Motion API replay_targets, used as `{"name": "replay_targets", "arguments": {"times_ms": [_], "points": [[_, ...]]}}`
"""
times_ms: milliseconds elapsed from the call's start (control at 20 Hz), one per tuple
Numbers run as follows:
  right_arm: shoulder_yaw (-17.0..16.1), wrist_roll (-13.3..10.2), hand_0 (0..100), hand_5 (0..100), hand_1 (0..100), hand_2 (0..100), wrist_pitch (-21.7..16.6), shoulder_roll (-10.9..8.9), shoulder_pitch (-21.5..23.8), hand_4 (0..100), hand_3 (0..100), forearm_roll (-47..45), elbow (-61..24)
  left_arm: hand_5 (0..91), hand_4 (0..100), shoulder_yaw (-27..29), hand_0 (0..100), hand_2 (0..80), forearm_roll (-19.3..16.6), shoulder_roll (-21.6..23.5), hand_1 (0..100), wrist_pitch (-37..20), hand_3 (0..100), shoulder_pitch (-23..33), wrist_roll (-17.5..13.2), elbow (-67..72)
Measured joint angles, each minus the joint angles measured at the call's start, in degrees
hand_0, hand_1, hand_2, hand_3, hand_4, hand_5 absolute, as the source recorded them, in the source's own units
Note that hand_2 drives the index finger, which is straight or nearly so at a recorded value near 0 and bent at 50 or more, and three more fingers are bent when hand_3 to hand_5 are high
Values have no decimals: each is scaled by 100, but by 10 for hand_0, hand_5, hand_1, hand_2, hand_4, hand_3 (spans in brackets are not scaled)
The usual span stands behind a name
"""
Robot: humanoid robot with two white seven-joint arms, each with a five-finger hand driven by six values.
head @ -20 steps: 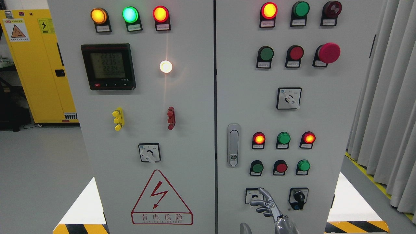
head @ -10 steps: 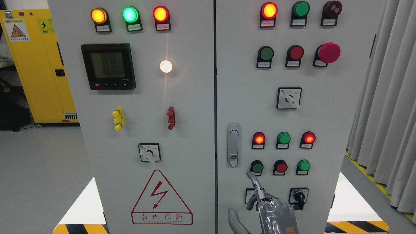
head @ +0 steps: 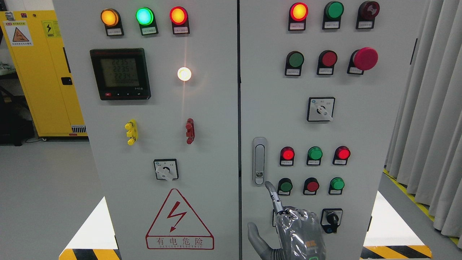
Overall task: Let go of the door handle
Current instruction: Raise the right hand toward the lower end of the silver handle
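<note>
Low on the right door of the grey double-door electrical cabinet point(head: 216, 108) you have the robot's right hand point(head: 288, 225), wrapped in clear plastic film, arm coming in at the bottom edge right of centre; index finger point(head: 272, 195) extended up and left, thumb point(head: 254, 234) sticking out to the left, remaining fingers hidden behind the back of the hand, so you can call it closed to a point, grasping nothing; fingertip sits just below the silver vertical recessed door handle point(head: 258, 160), very close, but whether it touches I cannot tell; handle is flush in its slot, upright, near the left edge of the right door, beside the centre seam; hand covers a small square rotary selector, only its left edge visible; black key switch point(head: 331, 219) just right of the hand; above the hand, a row of green, red, green round pushbuttons point(head: 312, 186), and over that red, green, red pilot lamps point(head: 315, 154); higher up, a white-faced rotary selector switch point(head: 320, 109) and a big red mushroom stop button point(head: 364, 59); left door carries a black digital meter point(head: 120, 74), a lit white lamp point(head: 184, 74), and a red triangular lightning warning label point(head: 179, 220); yellow metal safety cabinet point(head: 43, 72) far left; grey curtains point(head: 429, 119) right; left hand not visible.
</note>
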Motion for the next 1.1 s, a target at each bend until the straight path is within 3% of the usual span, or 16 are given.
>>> {"name": "replay_targets", "arguments": {"times_ms": [401, 1102], "points": [[6, -255, 427, 1000, 307, 0, 36, 17, -191, 980, 970, 319, 340, 0, 0, 0, 120, 0, -1, 0, 556, 0, 0, 0, 0, 0], [5, -301, 440, 1000, 317, 0, 221, 28, -488, 977, 965, 379, 719, 0, 0, -1, 120, 0, -1, 0, 556, 1, 0, 0, 0, 0]]}}
